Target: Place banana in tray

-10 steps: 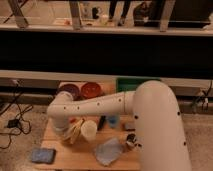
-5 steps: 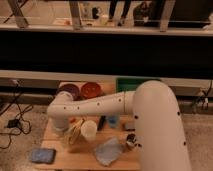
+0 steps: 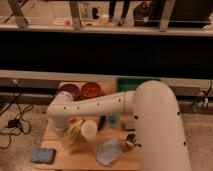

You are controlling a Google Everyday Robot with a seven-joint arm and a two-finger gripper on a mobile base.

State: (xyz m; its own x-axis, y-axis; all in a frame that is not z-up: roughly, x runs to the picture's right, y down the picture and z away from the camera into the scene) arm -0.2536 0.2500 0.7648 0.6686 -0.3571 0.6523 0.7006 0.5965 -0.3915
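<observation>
Camera view matches the earlier frames, but the pincer has opened wider. Banana (image 3: 76, 134) lies lower left of centre on the wooden surface (image 3: 85, 161), long axis running upper right to lower left, beside the white cup (image 3: 89, 131). The pincer (image 3: 69, 136) sits at it; its grip cannot be told. Green tray (image 3: 131, 83) stands at the surface's far right edge, behind the arm (image 3: 100, 106).
</observation>
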